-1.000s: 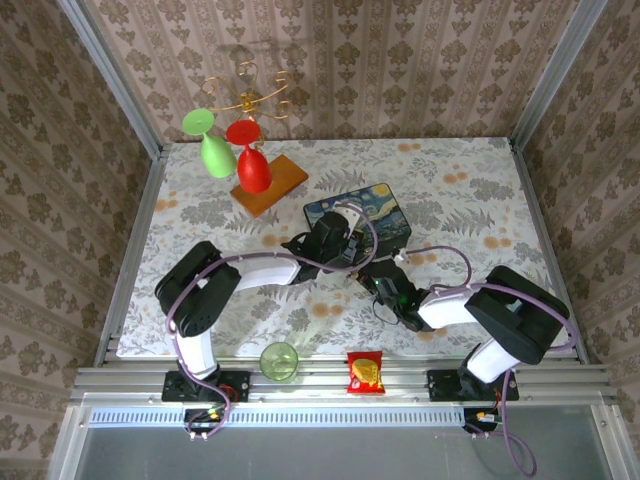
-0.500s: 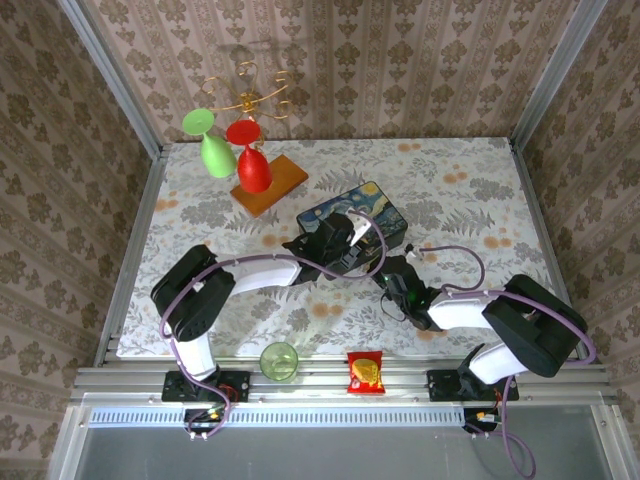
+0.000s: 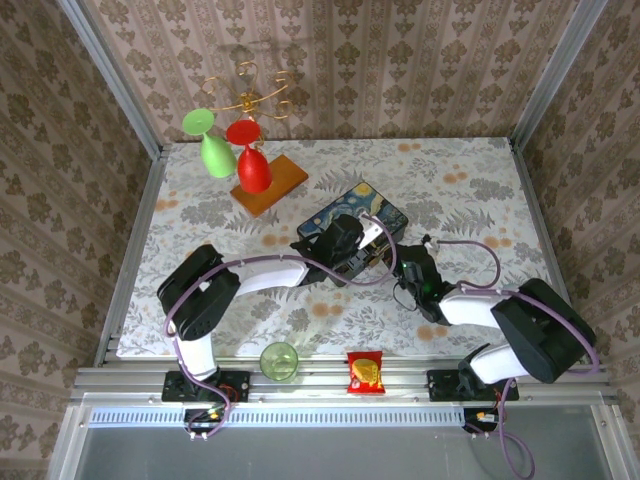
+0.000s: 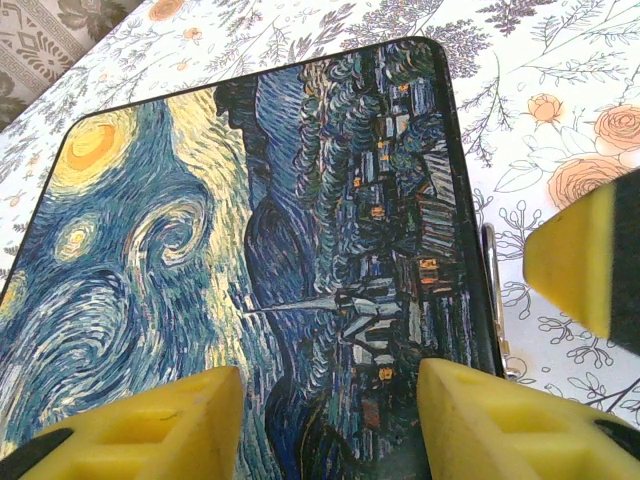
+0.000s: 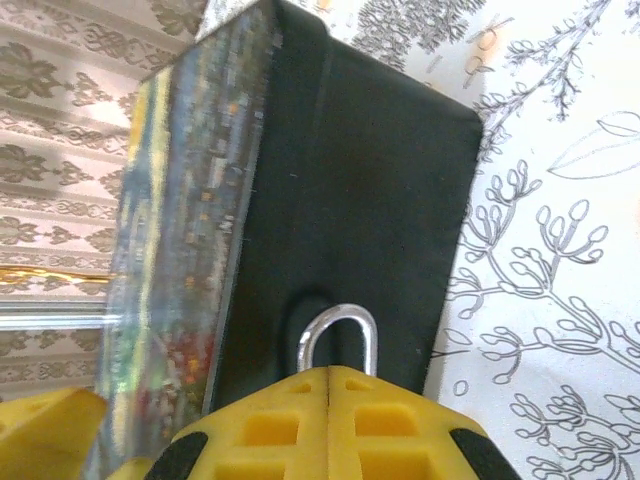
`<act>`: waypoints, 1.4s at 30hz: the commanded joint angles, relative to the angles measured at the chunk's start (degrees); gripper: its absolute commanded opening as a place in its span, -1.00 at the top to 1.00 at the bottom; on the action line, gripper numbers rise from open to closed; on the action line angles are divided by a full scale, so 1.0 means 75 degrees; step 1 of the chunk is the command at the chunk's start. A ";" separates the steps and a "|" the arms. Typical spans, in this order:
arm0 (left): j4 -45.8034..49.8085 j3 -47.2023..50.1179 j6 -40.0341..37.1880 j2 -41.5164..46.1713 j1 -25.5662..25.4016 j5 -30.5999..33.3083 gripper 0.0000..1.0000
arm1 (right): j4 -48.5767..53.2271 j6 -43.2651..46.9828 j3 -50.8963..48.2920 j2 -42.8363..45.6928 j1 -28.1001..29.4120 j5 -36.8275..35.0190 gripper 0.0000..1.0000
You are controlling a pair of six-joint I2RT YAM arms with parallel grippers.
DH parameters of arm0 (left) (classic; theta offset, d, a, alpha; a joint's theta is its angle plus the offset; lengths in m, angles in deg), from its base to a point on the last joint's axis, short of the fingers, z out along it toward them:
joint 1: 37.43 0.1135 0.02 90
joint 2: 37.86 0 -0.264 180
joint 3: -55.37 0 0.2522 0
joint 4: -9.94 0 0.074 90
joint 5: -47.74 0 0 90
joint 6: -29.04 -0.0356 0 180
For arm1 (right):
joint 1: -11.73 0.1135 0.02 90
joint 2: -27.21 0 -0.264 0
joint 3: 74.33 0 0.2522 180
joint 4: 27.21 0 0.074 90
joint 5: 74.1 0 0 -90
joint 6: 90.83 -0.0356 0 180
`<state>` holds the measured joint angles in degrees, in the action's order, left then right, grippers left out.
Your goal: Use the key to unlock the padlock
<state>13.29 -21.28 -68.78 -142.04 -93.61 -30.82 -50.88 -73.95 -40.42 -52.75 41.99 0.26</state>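
Observation:
The padlock shows as a silver shackle (image 5: 340, 335) poking out from behind my right gripper (image 5: 328, 376), whose yellow fingers are shut in front of it; the brass body is hidden behind them. Just behind the shackle stands the dark side of the painted blue box (image 5: 350, 190). My left gripper (image 4: 325, 410) hangs open over the box lid (image 4: 250, 230), one finger near each side. From above, the left gripper (image 3: 362, 243) is at the box's (image 3: 345, 210) near edge and the right gripper (image 3: 406, 262) is just right of it. The key is hidden.
A green cup (image 3: 279, 360) and a red-and-yellow snack packet (image 3: 365, 371) sit at the table's near edge. At the back left, a green glass (image 3: 212, 150) and a red glass (image 3: 252, 162) hang over an orange board (image 3: 272, 184). A right finger (image 4: 590, 260) shows beside the box.
My right gripper has moved up and to the right, toward the box's right end. The box has turned slightly, and the left gripper has shifted right along it.

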 commanded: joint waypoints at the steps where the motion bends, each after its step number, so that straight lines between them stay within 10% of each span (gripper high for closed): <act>1: 0.2301 0.0477 -0.0397 -0.0296 -0.0013 0.0029 -0.03 | 0.0239 0.0174 -0.0210 0.0375 0.0027 -0.0315 1.00; 10: 0.2983 0.0015 -0.0129 0.0971 -0.0108 0.0325 -0.66 | 0.1217 0.1516 -0.0487 0.1105 -0.0796 0.0789 1.00; 12: 0.3445 -0.0184 -0.0166 0.1113 -0.0205 0.0106 -0.99 | 0.1218 0.2043 -0.0606 0.1247 -0.1168 0.1577 0.67; 16: 0.4073 -0.0344 -0.0365 0.0891 -0.0525 0.0539 -1.00 | 0.1184 0.2760 -0.0392 0.1204 -0.1612 0.3110 0.05; 26: 0.5098 -0.0901 -0.0405 -0.0102 -0.0516 0.1644 -0.74 | -0.1053 0.2466 -0.0147 -0.0663 -0.1628 0.4371 0.10; 42: 0.4655 -0.0053 -0.0562 -0.0032 -0.0231 0.1237 -0.33 | 0.1022 0.5694 0.0115 -0.0861 0.0922 -0.1060 -0.07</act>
<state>41.42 -25.54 -72.95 -139.96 -97.61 -18.80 -44.83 -37.19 -39.94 -57.45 48.46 4.20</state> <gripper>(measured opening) 0.674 0.528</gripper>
